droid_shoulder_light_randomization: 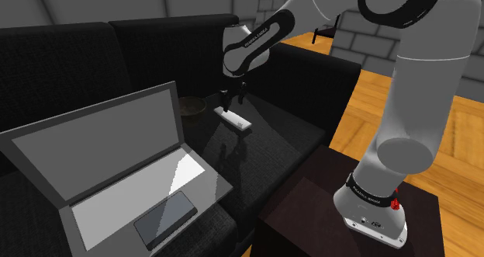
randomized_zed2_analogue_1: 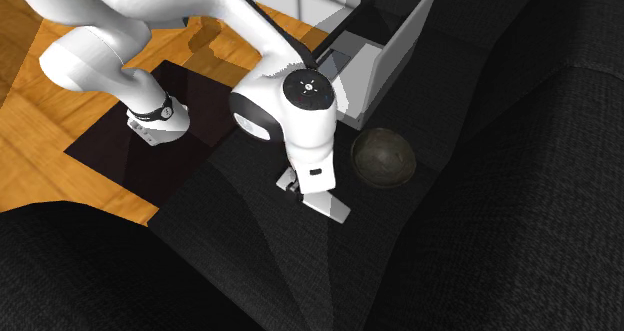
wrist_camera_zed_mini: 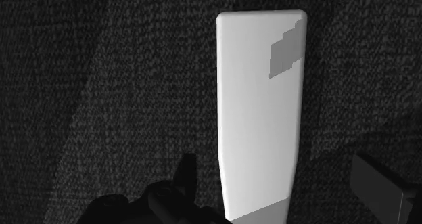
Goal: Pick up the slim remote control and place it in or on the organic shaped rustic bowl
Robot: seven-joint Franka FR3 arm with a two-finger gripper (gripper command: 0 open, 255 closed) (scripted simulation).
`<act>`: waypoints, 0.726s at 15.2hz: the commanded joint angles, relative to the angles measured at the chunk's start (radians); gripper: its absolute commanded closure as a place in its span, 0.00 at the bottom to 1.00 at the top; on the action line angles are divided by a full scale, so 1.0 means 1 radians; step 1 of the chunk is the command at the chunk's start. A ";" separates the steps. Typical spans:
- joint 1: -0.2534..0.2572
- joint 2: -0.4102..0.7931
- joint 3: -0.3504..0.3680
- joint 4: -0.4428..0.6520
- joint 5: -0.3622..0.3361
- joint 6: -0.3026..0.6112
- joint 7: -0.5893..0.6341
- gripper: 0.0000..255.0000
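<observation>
Wrist view is used to judge the grasp: the 2 black fingers of the gripper (wrist_camera_zed_mini: 280,182) are seen spread apart, with the white remote (wrist_camera_zed_mini: 260,114) lying lengthwise between them and touched by neither. A gap is left on each side, the wider one beside the finger that is set further from the remote. In the shoulder view, the remote (droid_shoulder_light_randomization: 236,121) is found flat on the black sofa (droid_shoulder_light_randomization: 295,131) seat, and the gripper (droid_shoulder_light_randomization: 231,104) is held just above its far end. The dark bowl (droid_shoulder_light_randomization: 191,106) is seen near the remote towards the shoulder view's left, apart from it, and an open laptop (droid_shoulder_light_randomization: 116,162) rests nearer the camera. In the second exterior view, the bowl (randomized_zed2_analogue_1: 383,157) is set to the right of the remote (randomized_zed2_analogue_1: 330,206), with the white hand over the remote's end.

The step in hand is judged to be the approach for the grasp; nothing is gripped yet. For the next move, a small further descent and a closing across the remote's narrow width appear to be required, before a lift and a short carry to the bowl.
</observation>
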 commanded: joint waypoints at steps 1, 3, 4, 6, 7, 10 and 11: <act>-0.001 0.077 -0.002 0.051 -0.001 0.021 0.004 0.00; -0.001 0.086 -0.002 0.049 -0.001 0.032 0.004 0.00; -0.001 0.095 -0.003 0.047 -0.001 0.043 0.004 0.00; -0.001 0.113 -0.003 0.042 -0.002 0.065 0.005 0.00; -0.001 0.122 -0.003 0.041 -0.002 0.076 0.005 0.00; -0.001 0.146 -0.004 0.037 -0.003 0.104 0.005 0.00; -0.001 0.146 -0.004 0.037 -0.003 0.104 0.005 0.00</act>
